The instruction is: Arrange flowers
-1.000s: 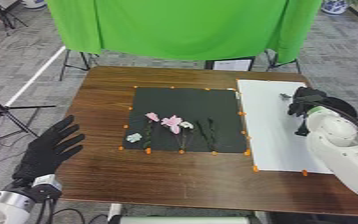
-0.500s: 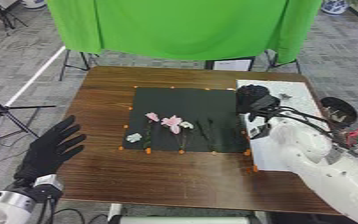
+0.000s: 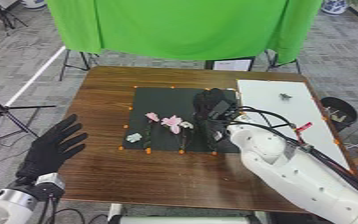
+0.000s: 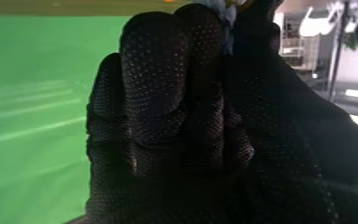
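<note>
Beside the left edge of the brown table (image 3: 91,107), the left hand (image 3: 44,152) is open, its fingers straight and spread, with no part in the work. On the dark mat (image 3: 162,97) come a small white bloom (image 3: 134,137) near its lower left corner, then a pink flower (image 3: 151,117), a larger pink bloom (image 3: 173,121) and another white flower (image 3: 186,125) just beside it. Over the mat's right part is the right hand (image 3: 207,103), closed in a pinch on a pale bluish piece (image 4: 228,25); the glove covers most of that, so I can't be sure it is a flower. On the white sheet (image 3: 264,92) at the right lies a small grey sprig (image 3: 285,96), apart from the rest. The step in hand looks like adding one more piece to the arrangement. Next calls for lowering it to a chosen spot and letting go gently, without the glove brushing the blooms nearby.
</note>
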Available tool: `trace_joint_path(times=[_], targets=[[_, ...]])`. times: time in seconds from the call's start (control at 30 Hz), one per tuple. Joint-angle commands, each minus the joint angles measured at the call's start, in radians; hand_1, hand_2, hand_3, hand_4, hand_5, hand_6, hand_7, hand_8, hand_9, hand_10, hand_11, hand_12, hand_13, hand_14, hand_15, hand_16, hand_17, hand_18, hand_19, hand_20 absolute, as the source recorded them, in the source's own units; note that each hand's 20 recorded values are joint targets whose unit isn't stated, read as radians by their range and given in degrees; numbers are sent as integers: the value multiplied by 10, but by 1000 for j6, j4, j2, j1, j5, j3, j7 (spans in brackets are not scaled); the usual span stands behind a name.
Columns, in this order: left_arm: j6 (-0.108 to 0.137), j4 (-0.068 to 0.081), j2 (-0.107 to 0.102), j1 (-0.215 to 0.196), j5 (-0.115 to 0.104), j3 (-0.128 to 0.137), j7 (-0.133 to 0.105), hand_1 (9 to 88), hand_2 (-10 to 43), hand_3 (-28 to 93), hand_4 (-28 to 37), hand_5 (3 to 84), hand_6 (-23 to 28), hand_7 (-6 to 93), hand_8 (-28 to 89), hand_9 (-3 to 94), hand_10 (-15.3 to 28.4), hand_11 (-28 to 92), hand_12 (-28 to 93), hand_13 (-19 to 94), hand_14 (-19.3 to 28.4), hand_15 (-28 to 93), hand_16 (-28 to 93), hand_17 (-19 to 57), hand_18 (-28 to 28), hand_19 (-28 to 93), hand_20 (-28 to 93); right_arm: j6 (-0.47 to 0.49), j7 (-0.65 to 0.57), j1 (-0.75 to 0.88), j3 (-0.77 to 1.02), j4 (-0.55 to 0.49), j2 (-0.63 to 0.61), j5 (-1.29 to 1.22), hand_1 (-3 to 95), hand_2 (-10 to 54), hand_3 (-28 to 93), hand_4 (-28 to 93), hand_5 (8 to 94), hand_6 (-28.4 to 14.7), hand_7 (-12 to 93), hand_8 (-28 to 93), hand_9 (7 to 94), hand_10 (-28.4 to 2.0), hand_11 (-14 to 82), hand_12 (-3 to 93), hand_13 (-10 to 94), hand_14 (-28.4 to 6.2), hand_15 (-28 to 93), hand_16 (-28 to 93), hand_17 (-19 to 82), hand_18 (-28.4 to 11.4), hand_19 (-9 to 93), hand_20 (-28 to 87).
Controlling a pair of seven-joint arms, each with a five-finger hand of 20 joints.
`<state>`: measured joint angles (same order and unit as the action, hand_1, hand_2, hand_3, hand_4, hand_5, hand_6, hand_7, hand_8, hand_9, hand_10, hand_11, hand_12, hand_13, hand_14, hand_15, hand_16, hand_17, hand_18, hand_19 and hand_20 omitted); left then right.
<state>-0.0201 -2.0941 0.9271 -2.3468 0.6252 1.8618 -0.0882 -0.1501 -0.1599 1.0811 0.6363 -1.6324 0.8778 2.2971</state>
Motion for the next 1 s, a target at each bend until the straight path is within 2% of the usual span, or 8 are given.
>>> trace_joint_path(times=[0.03, 0.17, 0.27, 0.43, 0.73, 0.83, 0.87, 1.0], targets=[[-9, 5, -2, 0, -3, -5, 12, 236, -11, 705, -283, 242, 35, 164, -102, 210, 107, 143, 174, 152, 152, 270, 8, -118, 187, 332, 90, -19, -41, -36, -11, 57, 9, 58, 458, -95, 849, -283, 709, 41, 461, -29, 894, -42, 177, 420, 826, -15, 456, 326, 251, -147, 680, 362], [-11, 5, -2, -1, -2, -3, 12, 235, -12, 706, -283, 243, 35, 164, -103, 210, 106, 143, 174, 152, 152, 270, 8, -118, 187, 332, 90, -3, -43, -31, 0, 59, 10, 43, 436, -95, 840, -283, 697, 41, 460, -29, 885, -44, 167, 425, 813, -16, 455, 337, 245, -149, 679, 364], [-10, 6, -1, -2, -2, -1, 11, 235, -12, 707, -283, 242, 35, 165, -103, 210, 107, 143, 174, 152, 153, 270, 9, -118, 187, 332, 89, 0, -43, -26, 8, 58, 14, 49, 400, -95, 831, -283, 677, 34, 457, -36, 856, -51, 201, 395, 795, -22, 476, 300, 237, -153, 673, 370], [-13, 9, -2, 4, -1, -4, 14, 235, -12, 707, -283, 242, 35, 164, -103, 210, 106, 142, 174, 152, 152, 272, 9, -118, 187, 333, 90, 23, -60, -30, 12, 61, 17, 60, 324, -95, 832, -283, 643, 34, 420, -34, 785, -71, 316, 268, 752, -28, 500, 278, 215, -164, 661, 385], [-11, 8, 1, -1, -1, -2, 10, 236, -12, 706, -283, 242, 35, 165, -103, 210, 107, 142, 174, 152, 152, 269, 8, -118, 187, 332, 89, 57, -84, -35, 18, 76, 13, 67, 290, -95, 862, -283, 618, 40, 401, -92, 733, -71, 351, 263, 694, -36, 545, 264, 192, -177, 654, 395], [-11, 7, 3, -3, -1, 0, 11, 236, -12, 705, -283, 242, 35, 165, -103, 210, 107, 142, 174, 152, 152, 269, 8, -118, 187, 332, 89, 58, -95, -28, 39, 69, 9, 64, 282, -95, 869, -283, 614, 43, 400, -158, 718, -72, 357, 264, 681, -36, 551, 257, 189, -179, 653, 398], [-11, 6, 5, -3, 0, 1, 10, 236, -12, 705, -283, 242, 35, 165, -103, 210, 107, 143, 174, 152, 152, 269, 8, -118, 187, 332, 89, 57, -101, -26, 51, 64, 4, 55, 272, -95, 876, -283, 606, 42, 403, -194, 706, -74, 362, 267, 672, -37, 556, 255, 187, -180, 654, 400], [-6, 3, 7, -10, -1, 3, 6, 236, -12, 705, -283, 242, 35, 165, -103, 210, 108, 141, 174, 153, 152, 270, 9, -118, 187, 332, 89, 32, -120, -14, 120, 44, -31, -92, 213, -95, 884, -282, 562, 27, 409, -200, 648, -86, 394, 283, 628, -53, 587, 258, 174, -187, 655, 406]])
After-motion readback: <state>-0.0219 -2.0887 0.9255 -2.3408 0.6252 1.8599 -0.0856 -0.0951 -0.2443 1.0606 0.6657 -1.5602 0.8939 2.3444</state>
